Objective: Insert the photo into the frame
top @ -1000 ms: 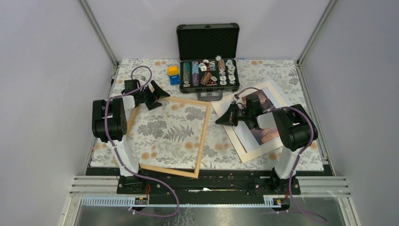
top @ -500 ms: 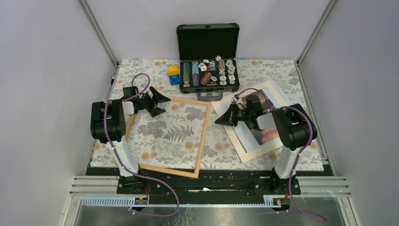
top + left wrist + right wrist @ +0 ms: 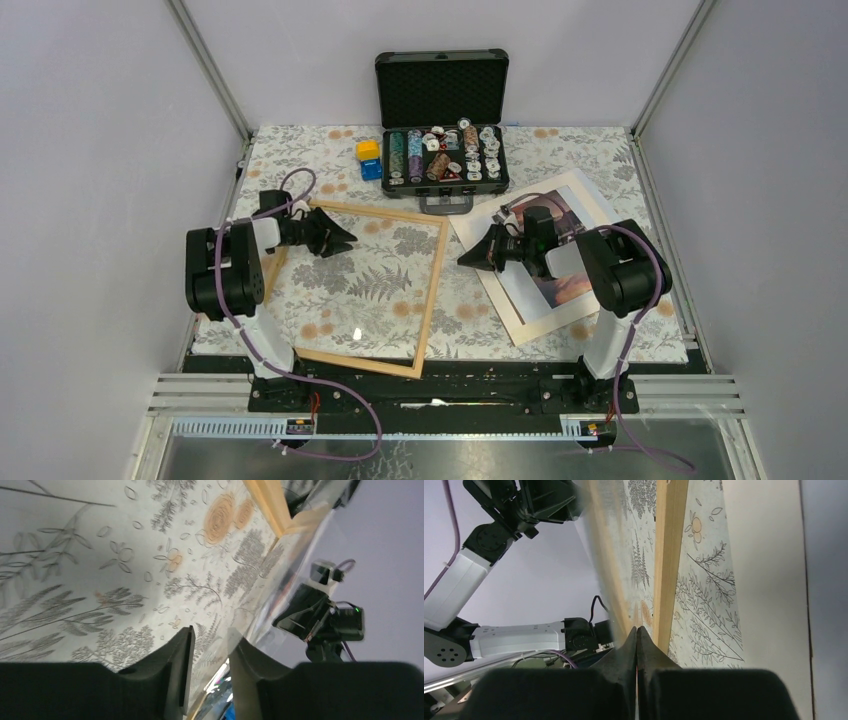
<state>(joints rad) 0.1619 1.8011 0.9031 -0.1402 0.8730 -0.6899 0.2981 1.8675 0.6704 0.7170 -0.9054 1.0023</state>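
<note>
We see a table covered by a pale cloth (image 3: 585, 150) printed with grey ferns and orange flowers. Nearest, on the left half, lies the large rectangular frame of thin light natural wood (image 3: 436, 280), flat on the cloth, its opening showing the fern print. To its right, just beside it, lies the large paper photo (image 3: 560, 288), a print in orange, pink and dark tones with a wide white border, turned at an angle and partly hidden beneath the right arm.

The right gripper (image 3: 463, 260) hangs low between photo and frame, close to the frame's right rail, its black fingers pressed together on nothing. The left gripper (image 3: 335, 238) sits at the frame's far left corner, its fingers parted by a narrow gap; whether anything lies between them we cannot tell.

Farthest, at the middle, stands an open black hard case (image 3: 440, 90) with a grey ridged foam lid. Its tray holds rows of round poker chips (image 3: 440, 160) in several colours. Just left of it sit a small yellow cube (image 3: 368, 150) and a small blue cube (image 3: 371, 168), touching.
</note>
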